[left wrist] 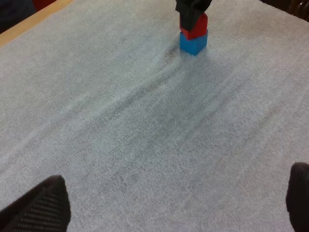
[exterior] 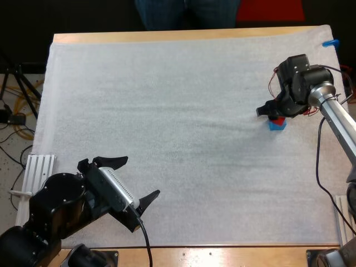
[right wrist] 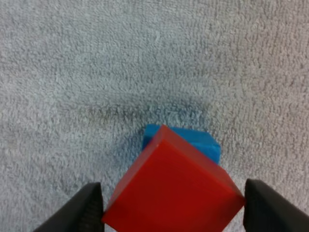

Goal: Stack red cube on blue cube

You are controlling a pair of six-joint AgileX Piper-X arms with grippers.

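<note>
The right gripper (exterior: 272,113) sat at the far right of the white mat (exterior: 167,111). Its two fingers (right wrist: 84,210) were closed against opposite corners of the red cube (right wrist: 174,191), holding it. The red cube stood on top of the blue cube (left wrist: 193,42), turned somewhat askew to it. In the left wrist view the two faces appeared to touch, though the contact line was hard to judge. The left gripper (exterior: 136,179) hung over the near left part of the mat, well apart from the cubes, fingers spread wide with nothing between them. Beyond the far edge of the wooden bench (exterior: 167,36) stood a person's legs (exterior: 189,11).
</note>
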